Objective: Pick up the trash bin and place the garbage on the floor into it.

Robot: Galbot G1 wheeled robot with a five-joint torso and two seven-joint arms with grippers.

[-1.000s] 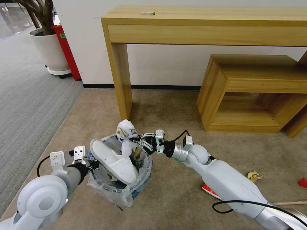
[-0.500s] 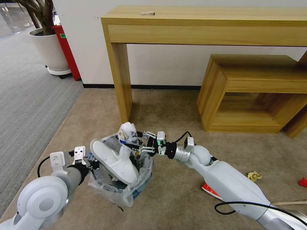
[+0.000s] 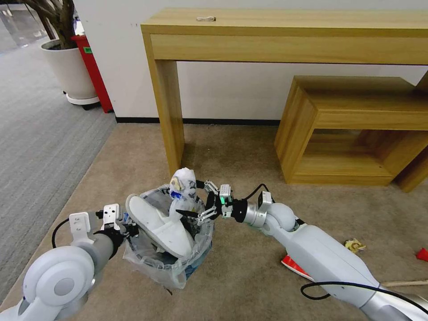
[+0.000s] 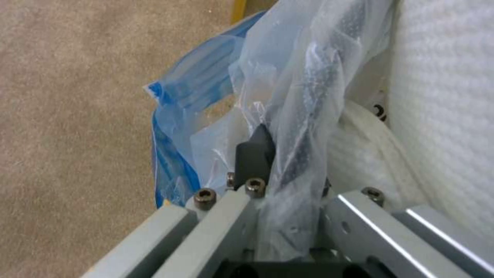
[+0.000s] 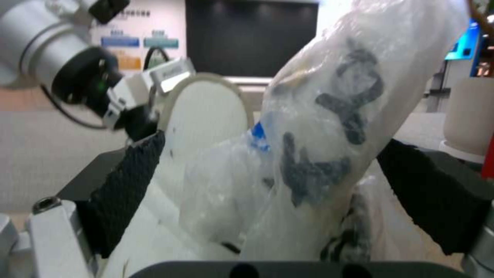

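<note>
The trash bin [image 3: 167, 249] sits on the beige carpet floor [image 3: 249, 276] just in front of the robot, lined with a crinkly clear bag and already crowded: a white slipper [image 3: 158, 225] lies tilted across its mouth. The left end effector [image 3: 127, 228] is clamped on the bin's left rim and liner, which the left wrist view shows pinched between its fingers [image 4: 254, 152].

The right end effector [image 3: 196, 203] hovers at the far rim with its fingers spread apart, either side of a bagged bundle [image 3: 182, 187] that stands upright out of the bin; in the right wrist view the black pads [image 5: 129, 181] flank the wrapped thing without pressing it.

The step in hand looks like letting this piece settle inside. To do it well, the right arm should draw back clear of the loose plastic so nothing snags and tips the bundle out, while the left grip keeps the bin steady. More garbage is left on the carpet: a red-white packet [image 3: 294, 266], a crumpled yellowish scrap [image 3: 354, 245], a red wrapper [image 3: 422, 254] and a wooden stick [image 3: 403, 283].
</note>
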